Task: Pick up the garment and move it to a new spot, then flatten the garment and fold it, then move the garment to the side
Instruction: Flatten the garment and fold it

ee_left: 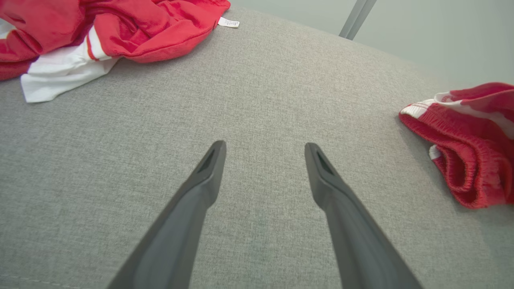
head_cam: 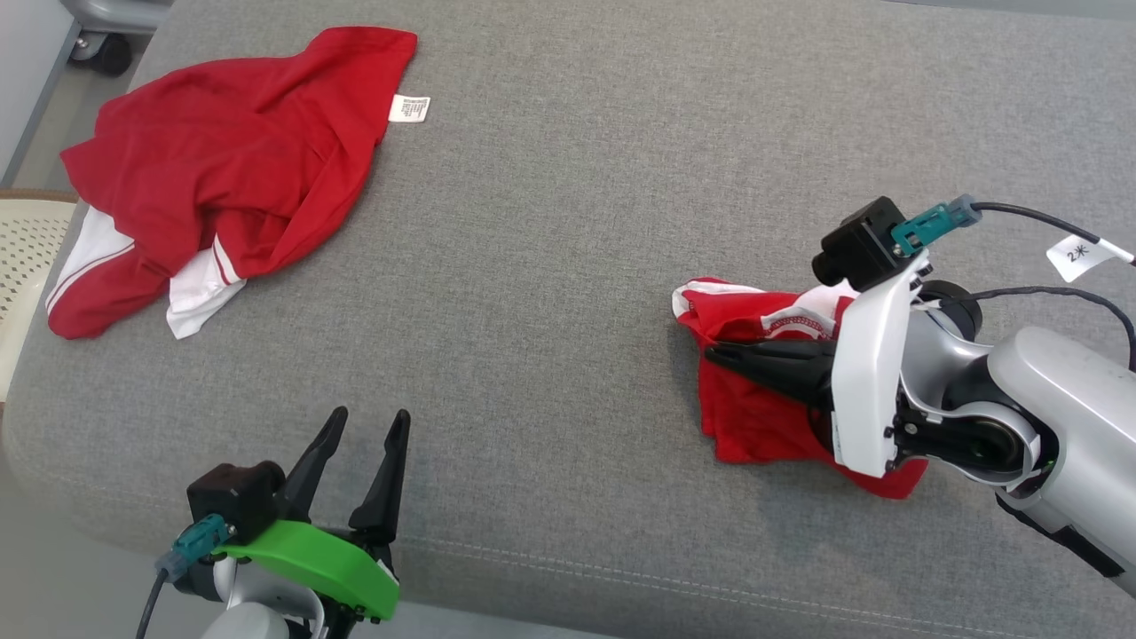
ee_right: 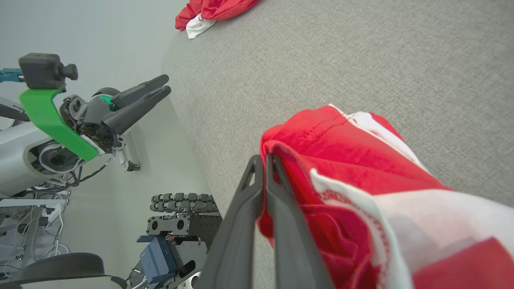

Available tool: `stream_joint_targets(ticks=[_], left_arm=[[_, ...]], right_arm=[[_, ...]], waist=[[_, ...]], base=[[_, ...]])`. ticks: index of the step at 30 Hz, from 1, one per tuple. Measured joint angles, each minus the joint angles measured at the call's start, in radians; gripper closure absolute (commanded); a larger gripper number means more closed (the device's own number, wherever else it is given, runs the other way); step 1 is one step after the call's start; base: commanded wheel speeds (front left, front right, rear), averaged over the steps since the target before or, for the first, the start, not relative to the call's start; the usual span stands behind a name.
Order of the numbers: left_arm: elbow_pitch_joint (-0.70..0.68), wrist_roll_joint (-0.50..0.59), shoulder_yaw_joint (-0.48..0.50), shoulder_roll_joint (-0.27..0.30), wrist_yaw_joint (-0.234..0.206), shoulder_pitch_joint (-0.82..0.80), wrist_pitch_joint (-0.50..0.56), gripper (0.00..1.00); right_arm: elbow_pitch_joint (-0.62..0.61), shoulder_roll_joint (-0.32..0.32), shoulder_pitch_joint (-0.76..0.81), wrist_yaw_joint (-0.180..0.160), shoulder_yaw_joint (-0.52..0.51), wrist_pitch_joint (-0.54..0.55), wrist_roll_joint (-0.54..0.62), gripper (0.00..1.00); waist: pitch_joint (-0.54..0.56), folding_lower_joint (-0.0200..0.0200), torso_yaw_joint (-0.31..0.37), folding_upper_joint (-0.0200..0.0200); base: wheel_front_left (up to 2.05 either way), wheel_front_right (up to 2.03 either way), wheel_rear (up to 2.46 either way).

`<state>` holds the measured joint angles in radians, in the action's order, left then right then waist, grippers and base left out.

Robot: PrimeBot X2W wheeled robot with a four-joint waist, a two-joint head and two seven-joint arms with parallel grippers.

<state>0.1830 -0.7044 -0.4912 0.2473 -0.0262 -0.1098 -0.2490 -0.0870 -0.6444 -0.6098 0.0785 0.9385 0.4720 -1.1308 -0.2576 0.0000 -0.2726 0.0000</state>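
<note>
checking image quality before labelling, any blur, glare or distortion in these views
Head view: soft light, sharp, no glare, faint shadow under the small red garment. Left wrist view: wide-angle stretch, left gripper fingers soften toward the bottom edge. Right wrist view: the edge of the grey cushion bows, cloth nearest the lens blurs.

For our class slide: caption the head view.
Right gripper shut on red shorts; left gripper open over grey cushion; red shirt crumpled far left.
</note>
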Motion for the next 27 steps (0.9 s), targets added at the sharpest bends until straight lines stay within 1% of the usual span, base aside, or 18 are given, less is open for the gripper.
stream_joint_targets(ticks=[2, 3, 4, 5, 8, 9, 10, 11, 13, 14, 15, 16, 22, 27], left_arm=[[0.003, 0.000, 0.003, 0.000, 0.001, -0.005, 0.000, 0.00], [0.004, 0.000, 0.004, -0.001, 0.001, -0.006, 0.000, 0.00], [0.006, 0.000, 0.005, -0.002, 0.001, -0.007, 0.000, 0.00], [0.007, 0.000, 0.005, -0.004, 0.002, -0.007, 0.000, 0.00], [0.013, 0.000, 0.005, -0.010, 0.010, -0.010, 0.000, 0.00], [0.015, 0.000, 0.005, -0.011, 0.010, -0.012, 0.000, 0.00], [0.018, 0.000, 0.006, -0.012, 0.010, -0.014, 0.000, 0.00], [0.021, 0.002, 0.007, -0.013, 0.013, -0.015, 0.000, 0.00], [0.031, 0.007, 0.006, -0.017, 0.017, -0.018, 0.000, 0.00], [0.031, 0.007, 0.007, -0.019, 0.017, -0.018, 0.000, 0.00], [0.032, 0.007, 0.007, -0.020, 0.017, -0.018, 0.000, 0.00], [0.033, 0.007, 0.008, -0.021, 0.017, -0.018, 0.000, 0.00], [0.043, 0.007, 0.015, -0.028, 0.024, -0.018, 0.000, 0.00], [0.052, 0.007, 0.023, -0.034, 0.026, -0.018, 0.000, 0.00]], right_arm=[[0.004, 0.006, -0.004, -0.001, 0.004, 0.007, 0.005, 0.99], [0.006, 0.010, -0.007, -0.001, 0.006, 0.010, 0.007, 0.93], [0.008, 0.012, -0.010, -0.001, 0.009, 0.016, 0.008, 0.91], [0.011, 0.014, -0.015, -0.001, 0.014, 0.020, 0.014, 0.91], [0.016, 0.019, -0.026, -0.001, 0.024, 0.034, 0.025, 0.93], [0.019, 0.021, -0.028, -0.001, 0.028, 0.039, 0.026, 0.91], [0.021, 0.025, -0.028, -0.001, 0.032, 0.041, 0.026, 0.86], [0.023, 0.029, -0.028, -0.001, 0.038, 0.048, 0.027, 0.78], [0.031, 0.038, -0.028, 0.000, 0.051, 0.053, 0.028, 0.66], [0.030, 0.042, -0.029, 0.000, 0.058, 0.062, 0.028, 0.57], [0.030, 0.048, -0.029, 0.001, 0.063, 0.067, 0.030, 0.05], [0.030, 0.054, -0.030, 0.001, 0.065, 0.067, 0.034, 0.00], [0.030, 0.094, -0.055, 0.001, 0.047, 0.043, 0.041, 0.00], [0.025, 0.096, -0.075, 0.003, 0.031, 0.023, 0.050, 0.00]], waist=[[0.000, 0.0000, -0.001, 0.0000], [0.000, 0.0000, -0.001, 0.0000], [0.000, 0.0000, -0.001, 0.0000], [0.001, 0.0000, 0.000, 0.0000], [0.002, 0.0000, 0.000, 0.0000], [0.003, 0.0000, 0.000, 0.0000], [0.003, 0.0000, 0.000, 0.0000], [0.004, 0.0000, 0.000, 0.0000], [0.008, 0.0000, -0.001, 0.0000], [0.010, 0.0000, -0.002, 0.0000], [0.011, 0.0000, -0.003, 0.0000], [0.012, 0.0000, -0.003, 0.0000], [0.020, 0.0000, -0.006, 0.0000], [0.030, 0.0000, -0.007, 0.0000]], base=[[0.00, 0.00, 0.00], [0.00, 0.00, 0.00], [0.00, 0.00, 0.00], [0.00, 0.00, 0.00], [0.00, 0.00, 0.00], [0.00, 0.00, 0.00], [0.00, 0.00, 0.00], [0.00, 0.00, 0.00], [0.00, 0.00, 0.00], [0.00, 0.00, 0.00], [0.00, 0.00, 0.00], [0.00, 0.00, 0.00], [0.00, 0.00, 0.00], [0.00, 0.00, 0.00]])
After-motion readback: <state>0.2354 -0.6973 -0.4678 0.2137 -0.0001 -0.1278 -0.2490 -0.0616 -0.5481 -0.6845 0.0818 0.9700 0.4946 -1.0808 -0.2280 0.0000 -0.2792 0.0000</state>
